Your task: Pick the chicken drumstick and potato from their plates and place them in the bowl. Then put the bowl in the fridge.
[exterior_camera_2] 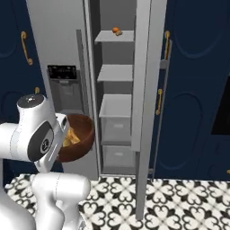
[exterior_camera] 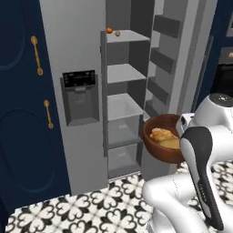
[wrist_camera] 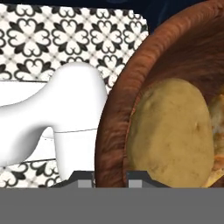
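Observation:
The dark reddish-brown wooden bowl point(exterior_camera: 157, 154) hangs in the air in front of the open fridge point(exterior_camera: 120, 107), at about the height of its lower shelves. My gripper point(wrist_camera: 111, 179) is shut on the bowl's thick rim point(wrist_camera: 116, 113), one fingertip on each side of the wall. Inside lie the smooth tan potato point(wrist_camera: 168, 135) and the lumpy golden chicken drumstick point(exterior_camera: 159, 134), side by side. From the right base view the bowl point(exterior_camera_2: 83, 137) shows just behind my arm, left of the fridge shelves point(exterior_camera_2: 117, 105). The plates are out of view.
The fridge's right door point(exterior_camera_2: 143, 112) stands swung out towards me. Two small round items point(exterior_camera: 113, 31) sit on the top shelf. The shut left door carries a black dispenser panel point(exterior_camera: 79, 79). Navy cabinets point(exterior_camera: 18, 113) flank the fridge; patterned floor tiles point(exterior_camera: 91, 200) lie below.

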